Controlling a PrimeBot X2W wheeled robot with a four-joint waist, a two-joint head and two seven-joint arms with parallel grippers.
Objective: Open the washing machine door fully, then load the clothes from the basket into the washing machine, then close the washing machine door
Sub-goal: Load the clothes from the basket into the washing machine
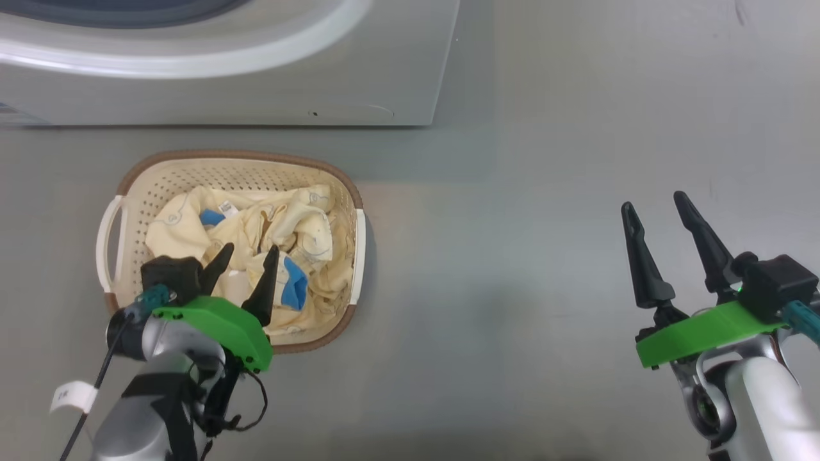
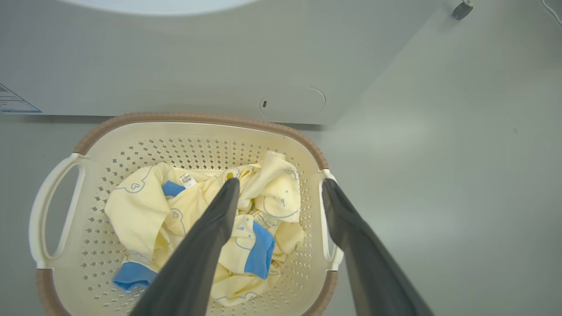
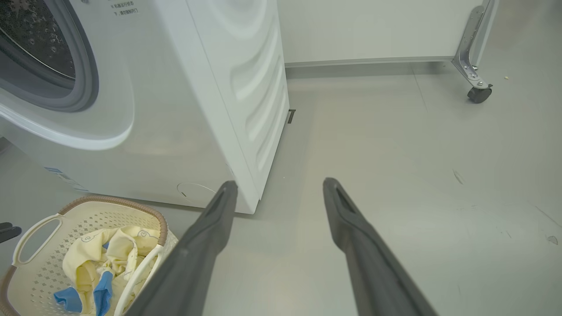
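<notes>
Head view: my left jaws hang spread wide over the basket (image 1: 224, 154), nothing between them, tips over the clothes (image 1: 301, 224); touching or not, can't tell. My right jaws are spread and empty too, over bare floor (image 1: 512, 288), basket well apart to their left. Beyond the basket, ahead of the left jaws, sits the washing machine (image 1: 256, 96); right wrist view has the drum (image 3: 39, 39) mouth uncovered inside the grey gasket (image 3: 83, 79), so I judge opening is done and loading is on.

Risks:
- left wrist view: one finger (image 2: 206, 245) lines up over the yellow heap, the other over the basket's white side handle (image 2: 326, 243). Straight descent could land that finger on the rim or outside the wall; closing would then pinch plastic with cloth, and the basket lifts or tips
- heap is crumpled and tangled; a shallow pinch likely takes one fold only. Thin soft fabric may slip out on the lift, or drag a second garment half out and drop it on the floor between basket and machine
- blue cuff (image 2: 259, 250) lies between the jaws; grabbing a cuff alone leaves a long dangling tail that could catch on the rim or the gasket
- basket looks light, may slide if the jaws nudge its wall
- right jaws are too far off to steady it
</notes>
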